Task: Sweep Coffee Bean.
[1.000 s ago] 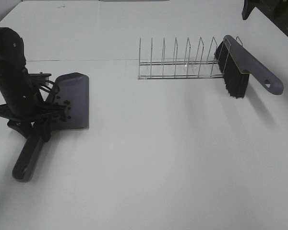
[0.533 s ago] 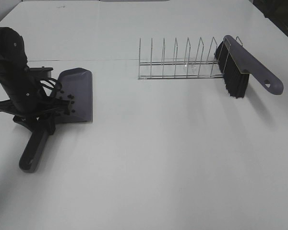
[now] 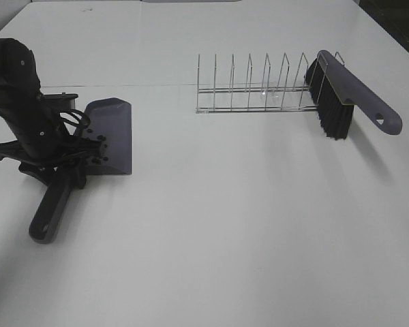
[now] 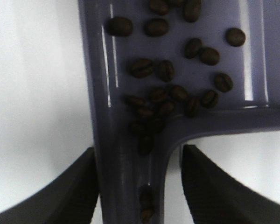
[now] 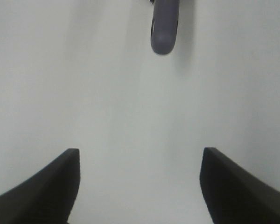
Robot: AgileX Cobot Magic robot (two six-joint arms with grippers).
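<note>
Rack (image 3: 255, 85) props brush (image 3: 341, 95) (far side); left gripper (image 4: 139, 186) straddles dustpan (image 3: 112, 136) neck, grip unclear; right gripper (image 5: 139, 186) spread wide.

From the high camera the coffee beans show as small dark spots in the dustpan (image 3: 112, 133), and the left arm hides the joint of pan and handle. The left hand (image 4: 137, 186) shows only 2 dark fingers (image 4: 70, 191), cut off by the picture's edge; the pan runs off the far edge too. The right wrist view is soft: a blurred grey handle tip (image 5: 164, 28) is cut off, its owner unclear.
</note>
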